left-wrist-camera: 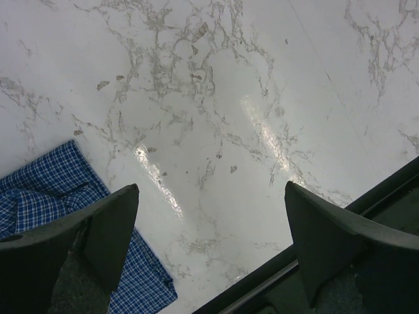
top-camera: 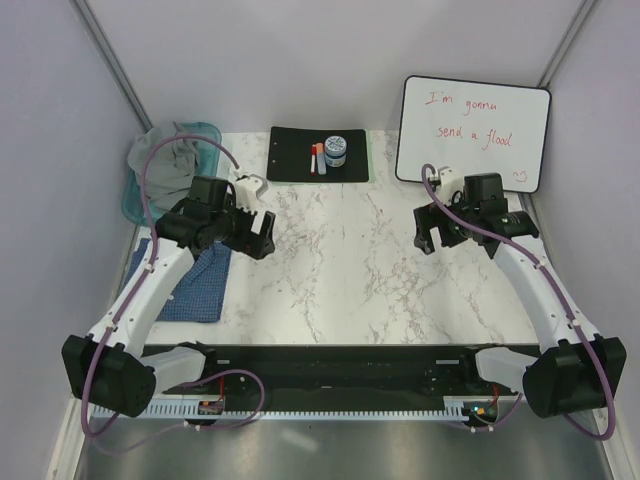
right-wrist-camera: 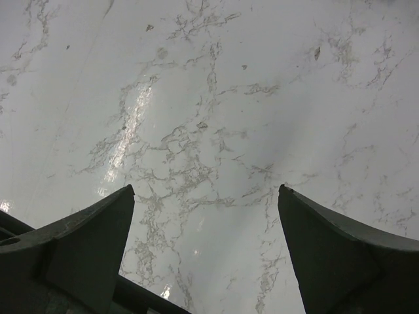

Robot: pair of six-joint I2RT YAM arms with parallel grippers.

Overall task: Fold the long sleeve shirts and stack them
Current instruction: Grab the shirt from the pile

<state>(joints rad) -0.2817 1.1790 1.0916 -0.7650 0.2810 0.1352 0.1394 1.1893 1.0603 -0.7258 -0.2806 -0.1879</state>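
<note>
Above the table (top-camera: 340, 280), left gripper (top-camera: 260, 234): fingers wide apart, empty
right gripper (top-camera: 426, 238): fingers wide apart, empty
blue shirt (top-camera: 200, 286): flat, table's left edge

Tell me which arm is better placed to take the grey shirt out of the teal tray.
Left, probably. The left gripper, open and empty, hangs near the teal tray that holds the grey shirt. The right gripper, also open, is far across the table, by the whiteboard.
</note>
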